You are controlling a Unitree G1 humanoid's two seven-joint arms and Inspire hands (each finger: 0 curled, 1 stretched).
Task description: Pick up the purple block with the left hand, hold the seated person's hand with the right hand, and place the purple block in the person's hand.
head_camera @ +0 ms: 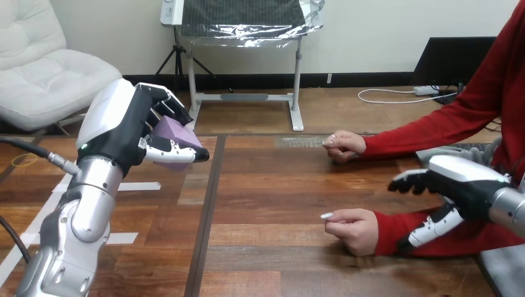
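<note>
Saw the purple block [175, 135] up off the table [266, 185], well clear of the wood, at the view's left. Found it clamped in the left hand [127, 127]: fingers [166, 102] curled over its top and far side, thumb [176, 153] lying across its lower front, with the pale purple face showing in the gap between them and a sliver of purple below the thumb. Noted the block seated close against the palm, tilted rather than level. Traced the silver forearm [80, 229] down from that hand to the view's bottom-left corner.

Looked right and met the person's hands, both resting on the wood, both loosely curled, well apart from the block. Placed the nearer hand [354, 229] low in the view, knuckles toward the table's middle, its red sleeve [396, 232] running off to the right. Placed the farther hand [343, 145] higher up, near the table's back edge, likewise red-sleeved.

Found the right hand [461, 185] at the view's right, over the nearer forearm, behind the person's wrist rather than on the hand itself. Saw its fingers [408, 180] stretched out loosely above the sleeve and its thumb [433, 228] set apart lower down, in front of the red cloth, the hand open and holding nothing. Could not tell whether that thumb touched the sleeve.
</note>
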